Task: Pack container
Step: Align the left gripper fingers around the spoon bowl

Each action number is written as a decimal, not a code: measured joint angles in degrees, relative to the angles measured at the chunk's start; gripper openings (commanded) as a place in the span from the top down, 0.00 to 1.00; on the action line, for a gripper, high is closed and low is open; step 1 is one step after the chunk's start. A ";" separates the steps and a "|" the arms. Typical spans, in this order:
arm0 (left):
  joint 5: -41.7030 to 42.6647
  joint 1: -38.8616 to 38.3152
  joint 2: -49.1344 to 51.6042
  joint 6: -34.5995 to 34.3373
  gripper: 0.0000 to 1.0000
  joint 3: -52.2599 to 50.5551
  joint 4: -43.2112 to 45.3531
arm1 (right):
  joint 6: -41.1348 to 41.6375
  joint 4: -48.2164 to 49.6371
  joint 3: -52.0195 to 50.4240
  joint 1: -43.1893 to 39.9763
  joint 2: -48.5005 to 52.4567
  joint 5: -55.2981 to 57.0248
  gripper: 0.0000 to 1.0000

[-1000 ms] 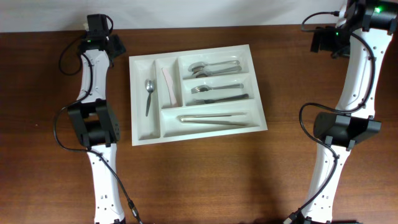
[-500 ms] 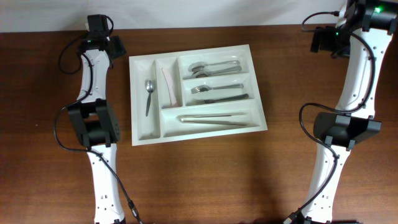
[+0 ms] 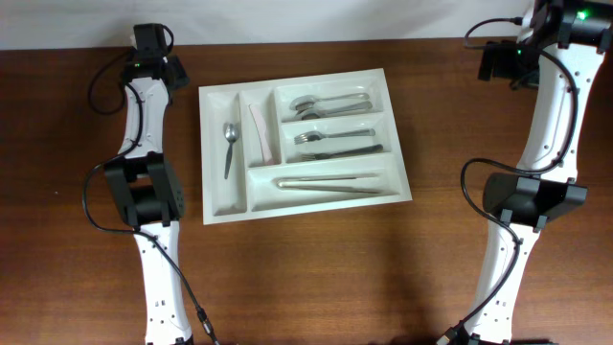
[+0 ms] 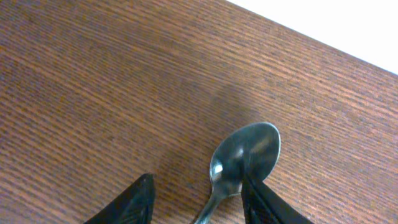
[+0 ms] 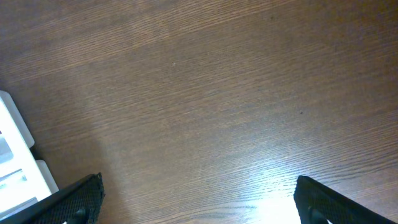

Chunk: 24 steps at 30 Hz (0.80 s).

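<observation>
L gripper (image 4: pixel 198 188), jaws part-way apart, straddles the neck of a spoon (image 4: pixel 245 155) lying flat on the wood desk (image 4: pixel 93 68), bowl pointing away, one finger off the metal. The container (image 3: pixel 222 196) sits mid-desk to that gripper's right, nearer to it than to the R gripper (image 5: pixel 199 190), which gapes wide over bare desk w/ nothing held.

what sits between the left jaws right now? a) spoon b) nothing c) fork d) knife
a: a spoon lies on the table, its handle running between the jaws of the left gripper.
</observation>
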 measured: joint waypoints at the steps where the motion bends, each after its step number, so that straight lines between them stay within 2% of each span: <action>1: -0.04 0.00 0.07 -0.02 0.62 0.00 0.17 | 0.00 0.00 0.00 0.00 0.00 0.00 0.01; 3: -0.04 0.04 0.11 0.00 0.73 0.00 0.39 | 0.02 -0.02 0.00 0.00 0.00 -0.02 0.01; 5: -0.13 0.13 0.11 0.22 0.78 0.00 0.37 | 0.00 -0.02 0.00 0.00 0.00 0.00 0.01; 10: -0.20 0.31 0.15 0.04 0.75 0.00 0.35 | -0.02 -0.02 0.00 0.00 0.00 0.00 0.01; 11: -0.17 0.31 0.15 0.02 0.71 0.00 0.35 | 0.00 -0.02 0.00 0.00 0.00 0.00 0.01; 15: 1.18 0.20 0.15 0.07 0.32 0.02 0.68 | -0.02 0.00 0.00 0.00 0.00 0.00 0.01; 16: 1.68 0.07 0.15 0.20 0.28 0.02 0.79 | 0.00 -0.02 0.00 0.00 0.00 0.00 0.01; 19: 2.67 -0.35 0.15 1.18 0.24 0.07 1.01 | 0.00 0.00 0.00 0.00 0.00 0.00 0.01; 24: 3.80 -0.39 0.15 7.23 0.19 0.09 0.39 | -0.02 -0.02 0.00 0.00 0.00 0.00 0.01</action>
